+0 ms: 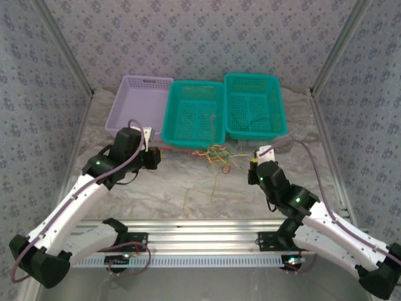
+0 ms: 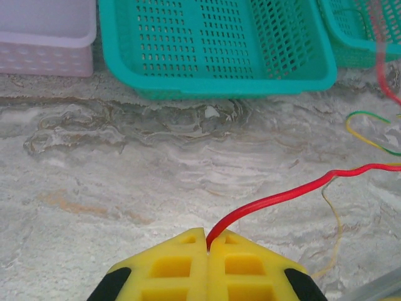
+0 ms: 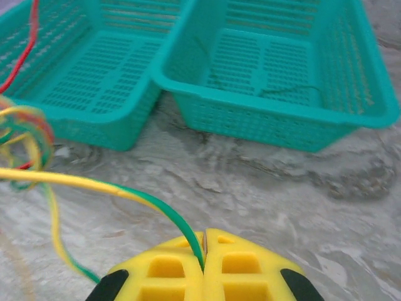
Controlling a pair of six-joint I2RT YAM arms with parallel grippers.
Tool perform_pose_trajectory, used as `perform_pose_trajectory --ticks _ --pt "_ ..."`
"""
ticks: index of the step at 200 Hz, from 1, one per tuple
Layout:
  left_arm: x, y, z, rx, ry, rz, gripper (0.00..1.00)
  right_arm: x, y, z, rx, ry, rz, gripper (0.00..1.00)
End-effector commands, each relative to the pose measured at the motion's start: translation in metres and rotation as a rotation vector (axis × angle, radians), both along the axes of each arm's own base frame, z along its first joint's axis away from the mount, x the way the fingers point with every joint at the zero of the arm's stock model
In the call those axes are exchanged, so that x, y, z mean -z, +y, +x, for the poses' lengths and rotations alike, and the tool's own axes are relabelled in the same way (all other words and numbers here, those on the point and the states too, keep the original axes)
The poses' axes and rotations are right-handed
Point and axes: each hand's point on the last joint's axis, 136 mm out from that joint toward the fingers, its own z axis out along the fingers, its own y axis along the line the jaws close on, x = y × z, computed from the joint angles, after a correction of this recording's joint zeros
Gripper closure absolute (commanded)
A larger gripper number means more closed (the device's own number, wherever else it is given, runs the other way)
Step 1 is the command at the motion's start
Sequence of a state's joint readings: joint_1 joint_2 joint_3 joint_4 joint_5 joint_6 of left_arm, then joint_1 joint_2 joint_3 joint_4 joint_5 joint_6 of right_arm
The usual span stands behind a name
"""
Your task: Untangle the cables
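Here, middle basket (image 1: pixel 188 140) (teal) with red cable (image 1: pixel 215 124), right basket (image 1: pixel 254 78), thin cable (image 1: pixel 249 123)

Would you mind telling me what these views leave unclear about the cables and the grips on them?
- Top view: the tangle is too small to tell which cable crosses which.
- Left wrist view: the red cable leaves the right edge; the left gripper hides its end.
- Right wrist view: the tangle is blurred and cut by the left edge; the right gripper hides the end of the yellow-green cable.
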State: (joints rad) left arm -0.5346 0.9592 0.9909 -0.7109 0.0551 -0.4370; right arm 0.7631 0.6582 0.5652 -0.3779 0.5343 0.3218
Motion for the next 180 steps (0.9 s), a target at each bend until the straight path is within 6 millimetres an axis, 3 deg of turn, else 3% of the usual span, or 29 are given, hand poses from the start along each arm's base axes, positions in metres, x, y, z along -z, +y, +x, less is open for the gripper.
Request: perform_pose_trajectory --ticks 1,49,75,94,141,180 --pt "-0.001 0.027 -0.008 -0.053 -0.005 0.063 1.00 0.020 -0.048 -0.006 0.209 0.057 0.024 1.00" --pt "-0.012 0.047 -0.016 -0.094 -0.019 0.070 1.00 0.016 -0.099 -0.015 0.400 0.035 0.087 1.00" --pt "-0.015 0.051 -0.021 -0.088 -0.004 0.050 1.00 0.013 -0.102 -0.008 0.404 0.036 0.128 1.00" --pt "-0.011 0.045 -0.023 -0.074 0.018 0.015 1.00 0.004 -0.090 -0.006 0.340 0.033 0.133 1.00" --pt "0.003 0.026 -0.022 -0.027 0.064 -0.064 1.00 -0.046 -0.063 -0.007 0.191 -0.075 0.199 1.00" --pt "0.014 0.010 -0.025 0.033 0.070 -0.016 1.00 -0.070 -0.019 0.013 0.021 0.024 0.221 1.00"
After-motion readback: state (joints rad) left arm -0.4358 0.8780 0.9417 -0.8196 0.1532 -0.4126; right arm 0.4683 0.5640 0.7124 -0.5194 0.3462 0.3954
